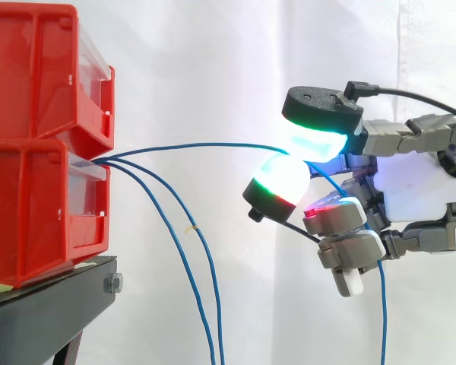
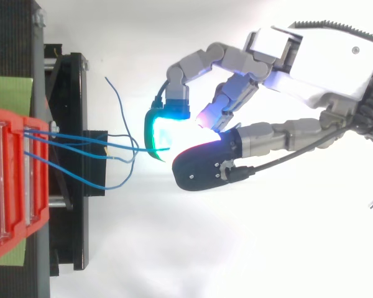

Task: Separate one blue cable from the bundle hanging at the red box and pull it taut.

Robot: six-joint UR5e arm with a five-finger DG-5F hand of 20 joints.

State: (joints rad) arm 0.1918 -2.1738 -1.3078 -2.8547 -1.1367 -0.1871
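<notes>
Hand (image 1: 418, 186) comes in from the right, level with the lower red bin (image 1: 30, 213). Two glowing pads (image 1: 319, 142) are closed on one blue cable (image 1: 197, 145), pinching it between them. That cable runs almost level from the bin front to the pads, with little sag, then drops behind the hand. Two loose cables (image 1: 188, 226) hang from the same bin, curving down, well clear of the hand. The bins sit on a black stand (image 1: 45, 312). In the top view the hand (image 2: 323, 56) reaches toward the bin.
</notes>
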